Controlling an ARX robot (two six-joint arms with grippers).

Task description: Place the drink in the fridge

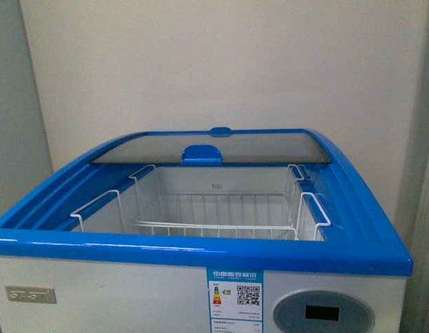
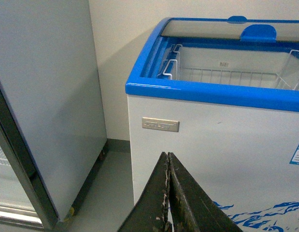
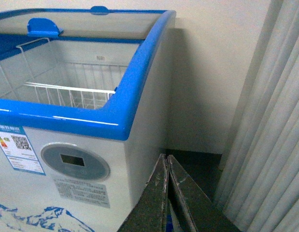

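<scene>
The fridge (image 1: 200, 250), a white chest freezer with a blue rim, stands right in front of me. Its curved glass lid (image 1: 214, 147) is slid to the back, so the top is open. A white wire basket (image 1: 214, 215) hangs inside with nothing in it. The drink is not in view in any frame. My left gripper (image 2: 167, 155) is shut and empty, low in front of the fridge's left front corner (image 2: 132, 92). My right gripper (image 3: 167, 157) is shut and empty, low beside the fridge's right front corner (image 3: 118, 125).
A tall grey-white cabinet (image 2: 48, 96) stands left of the fridge, with a strip of floor (image 2: 108, 193) between them. A pale curtain (image 3: 265, 135) hangs right of the fridge. A wall (image 1: 221, 62) is behind.
</scene>
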